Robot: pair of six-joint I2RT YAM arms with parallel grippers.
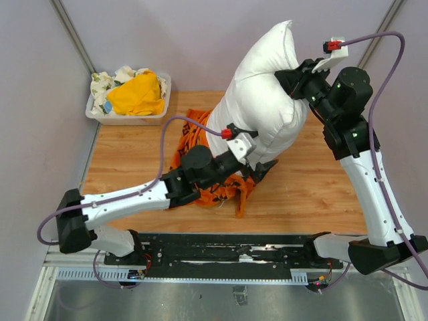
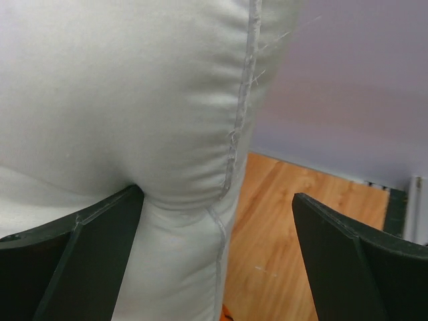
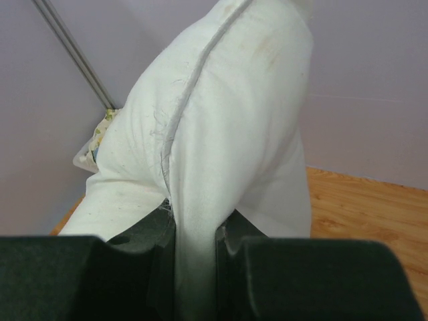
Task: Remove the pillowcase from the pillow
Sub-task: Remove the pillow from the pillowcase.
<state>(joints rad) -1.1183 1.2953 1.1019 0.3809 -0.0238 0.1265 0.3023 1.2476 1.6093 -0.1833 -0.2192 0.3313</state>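
White pillow (image 1: 264, 100) is standing on end over the middle of the table (image 1: 314, 194), top corner pointing up and away, bare down most of its length. Pillowcase (image 1: 226, 190), orange with black print, is lying bunched on the wood around the pillow's lower end, partly under the left arm (image 1: 134, 197). Cannot tell whether any of it is wrapping the pillow's base.

Right gripper (image 1: 292, 80) is pinching the pillow high on its right side. Its wrist view is showing the fingers (image 3: 100, 274) drawn narrow on a fold of white fabric beside the seam.

Left gripper (image 1: 257, 167) is high above the table at the pillow's near side edge, jaws spread wide, gripping nothing. In its wrist view one finger (image 2: 87, 254) is pressing into the pillow's bulge; the other is standing apart over bare wood.

Bin (image 1: 100, 115) is sitting at the far left corner, with a yellow cloth (image 1: 137, 93) and pale printed cloths (image 1: 101, 83) heaped in it.
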